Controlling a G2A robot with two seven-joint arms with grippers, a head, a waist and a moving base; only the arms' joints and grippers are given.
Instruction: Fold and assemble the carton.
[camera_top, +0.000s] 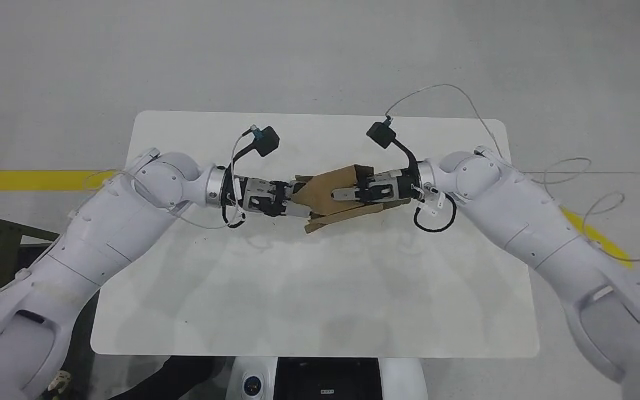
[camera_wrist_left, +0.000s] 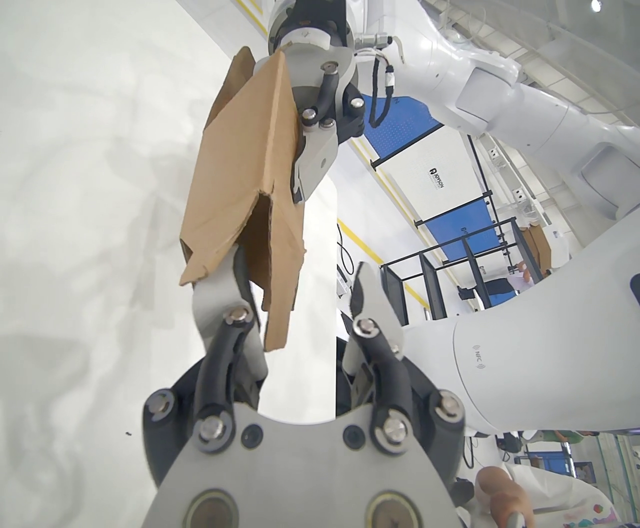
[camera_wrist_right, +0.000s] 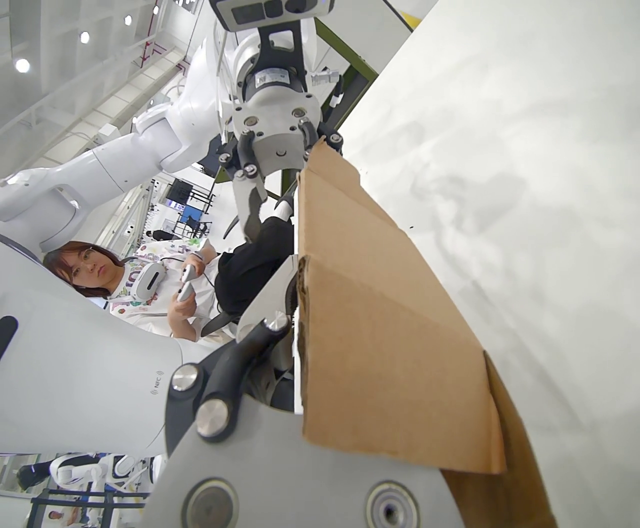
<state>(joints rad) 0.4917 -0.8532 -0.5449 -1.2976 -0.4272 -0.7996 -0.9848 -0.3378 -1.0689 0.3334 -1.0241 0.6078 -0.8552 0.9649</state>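
Observation:
A brown, partly folded carton (camera_top: 327, 186) is held above the middle of the white table (camera_top: 300, 300), between the two arms. My right gripper (camera_top: 352, 192) comes in from the right and is shut on one carton panel (camera_wrist_right: 380, 320); one of its fingers (camera_wrist_left: 316, 155) presses against the cardboard edge. My left gripper (camera_wrist_left: 289, 285) comes in from the left and is open. One of its fingers (camera_wrist_left: 216, 295) is tucked under a carton flap (camera_wrist_left: 235, 190), while the other finger (camera_wrist_left: 364, 290) stands free beside it. A loose flap (camera_wrist_left: 279, 280) hangs between the two fingers.
The table's bare top extends all around the carton, with wide room toward the near edge (camera_top: 320, 352). Thin cables (camera_top: 470, 100) loop off the right arm over the back right corner. A yellow floor line (camera_top: 40, 180) runs beyond the left side.

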